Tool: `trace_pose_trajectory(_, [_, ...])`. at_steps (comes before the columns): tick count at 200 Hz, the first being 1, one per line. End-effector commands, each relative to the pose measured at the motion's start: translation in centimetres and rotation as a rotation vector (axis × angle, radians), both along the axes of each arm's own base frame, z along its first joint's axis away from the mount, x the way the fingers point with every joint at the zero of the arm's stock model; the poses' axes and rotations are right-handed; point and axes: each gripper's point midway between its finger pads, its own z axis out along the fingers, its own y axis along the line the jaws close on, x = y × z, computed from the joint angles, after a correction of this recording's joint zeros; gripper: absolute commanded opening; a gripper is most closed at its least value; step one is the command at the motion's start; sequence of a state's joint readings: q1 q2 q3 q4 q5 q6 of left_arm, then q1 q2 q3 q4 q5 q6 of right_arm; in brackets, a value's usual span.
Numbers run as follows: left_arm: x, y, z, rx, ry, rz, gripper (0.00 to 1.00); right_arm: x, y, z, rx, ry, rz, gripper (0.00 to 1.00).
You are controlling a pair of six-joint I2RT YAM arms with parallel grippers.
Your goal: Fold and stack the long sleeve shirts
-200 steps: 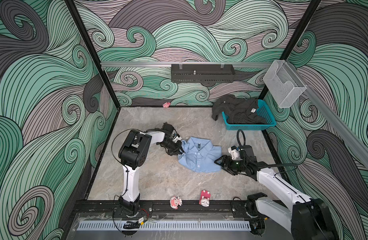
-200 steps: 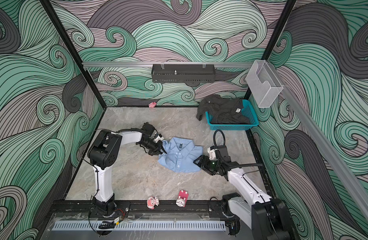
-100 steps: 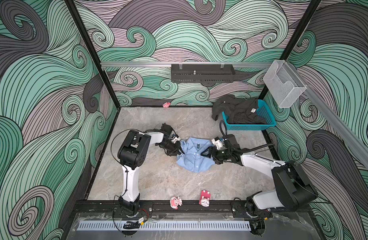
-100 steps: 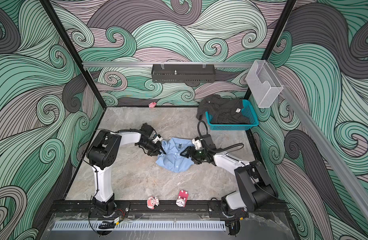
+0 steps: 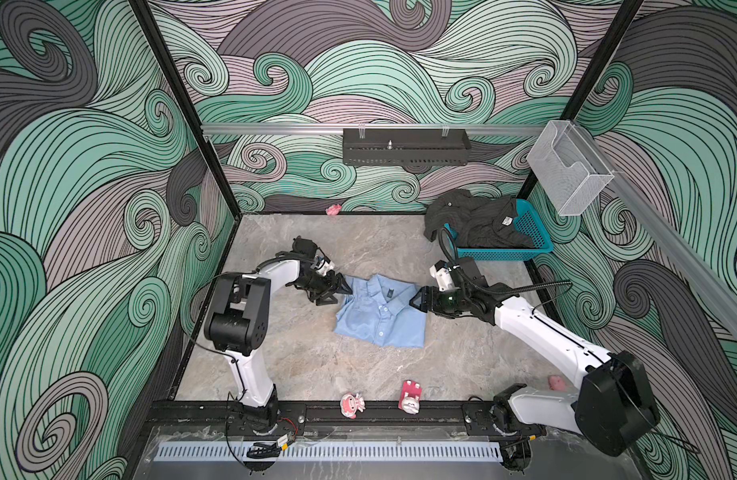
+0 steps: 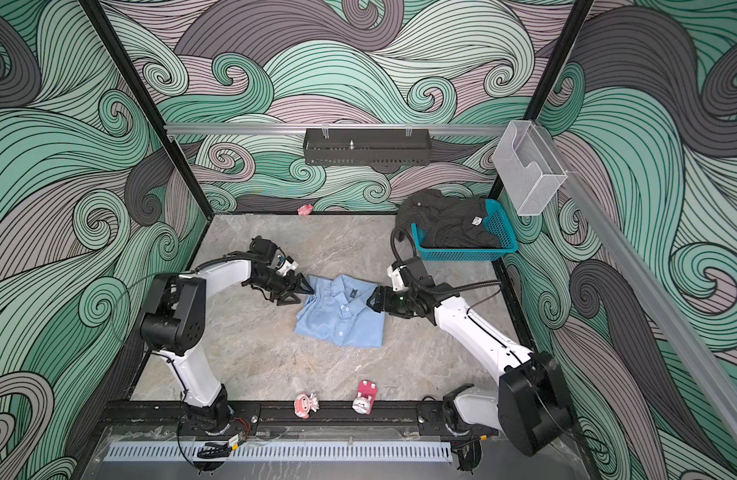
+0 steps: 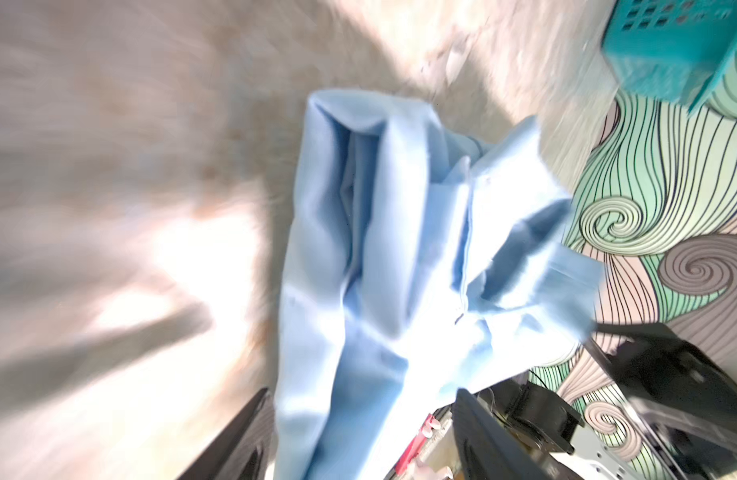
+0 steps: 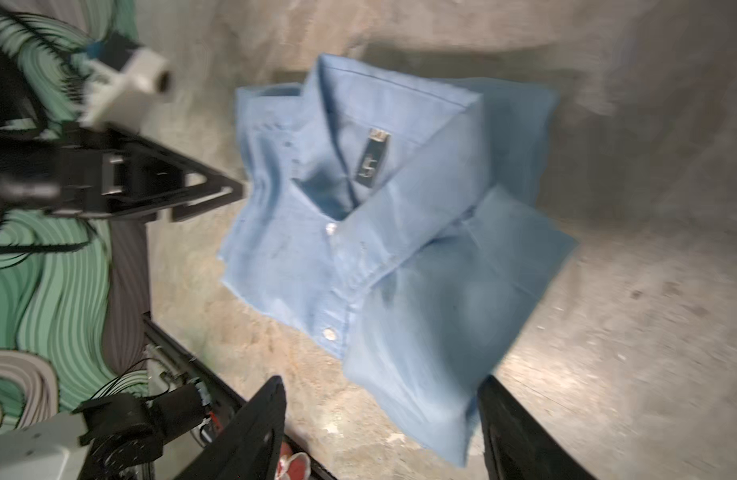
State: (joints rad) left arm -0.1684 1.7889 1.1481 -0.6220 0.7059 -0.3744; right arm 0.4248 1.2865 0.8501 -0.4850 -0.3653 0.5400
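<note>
While the light blue shirt (image 5: 381, 311) lay folded, collar up, on the worktop (image 5: 300, 365), both sets of jaws stood apart. The left gripper (image 5: 342, 293) was at the shirt's left edge with cloth loose between its jaws, the right gripper (image 5: 414, 299) at the opposite shoulder. Charcoal shirt (image 5: 475, 220) heaped in teal basket (image 5: 537, 245), beyond the right jaws. Advice: back out level, snag no fold, then fetch the charcoal shirt.

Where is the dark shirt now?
In both top views the dark shirt lies at the far right, heaped in the teal basket and spilling over its left rim.
</note>
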Motion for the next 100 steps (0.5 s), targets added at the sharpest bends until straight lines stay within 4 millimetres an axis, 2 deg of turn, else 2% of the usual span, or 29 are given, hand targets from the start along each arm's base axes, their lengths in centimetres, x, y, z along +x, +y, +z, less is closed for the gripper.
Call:
trace_pose_trajectory(1, [-1.0, 3.0, 2.1, 0.089, -0.038, 0.027, 0.71, 0.0, -2.7, -1.8, -0.094, 0.033, -0.021, 0.71])
trace_pose_trajectory(14, [-0.9, 2.9, 3.6, 0.086, -0.077, 0.017, 0.69, 0.9, -2.3, -2.1, -0.055, 0.038, -0.016, 0.69])
trace_pose_trajectory(37, [-0.1, 0.8, 5.1, 0.057, -0.114, -0.038, 0.68, 2.4, -1.4, -3.1, -0.006, 0.068, -0.003, 0.65])
trace_pose_trajectory(62, [0.7, -2.0, 4.6, 0.053, -0.098, -0.116, 0.67, 3.9, -1.3, -4.2, -0.007, 0.089, -0.017, 0.62])
trace_pose_trajectory(77, [1.3, -3.0, 3.6, 0.071, -0.083, -0.141, 0.65, 4.5, -1.4, -4.6, 0.001, 0.095, -0.023, 0.58])
trace_pose_trajectory(100, [2.6, -4.2, 2.6, 0.101, -0.077, -0.17, 0.63, 5.0, -1.4, -4.9, 0.005, 0.092, -0.016, 0.47])
